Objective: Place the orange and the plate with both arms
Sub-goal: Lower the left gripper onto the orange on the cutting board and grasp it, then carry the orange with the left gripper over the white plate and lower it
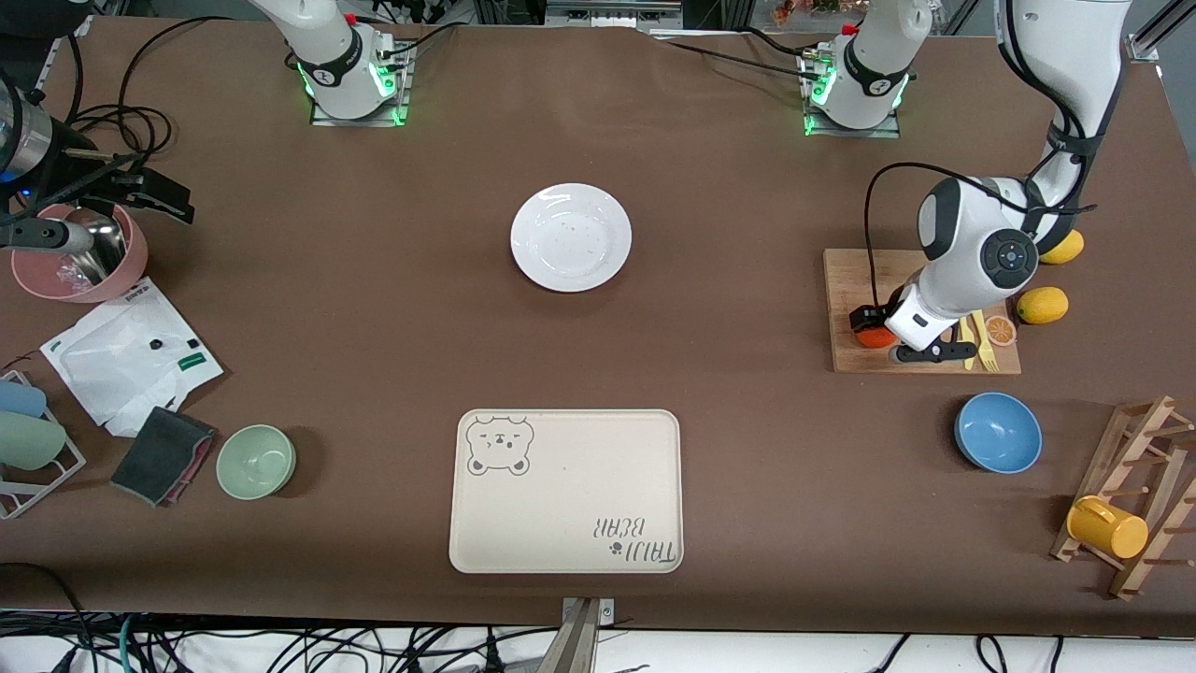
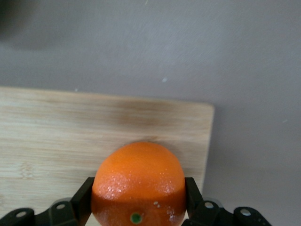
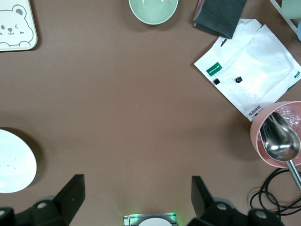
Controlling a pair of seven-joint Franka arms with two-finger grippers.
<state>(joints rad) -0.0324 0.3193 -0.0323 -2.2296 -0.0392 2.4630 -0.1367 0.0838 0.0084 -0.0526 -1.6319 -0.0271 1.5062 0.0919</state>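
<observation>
The orange sits on a wooden cutting board toward the left arm's end of the table. My left gripper is down on it, shut, with one black finger pressed against each side of the fruit. The white plate lies bare on the brown table, midway between the two bases. My right gripper hangs open high over the table near its own base, nothing between its fingers; the front view shows it.
A knife, a yellow fork and an orange slice share the board. Two lemons lie beside it. A beige bear tray, a blue bowl and a green bowl lie nearer the front camera. A pink bowl holds a spoon.
</observation>
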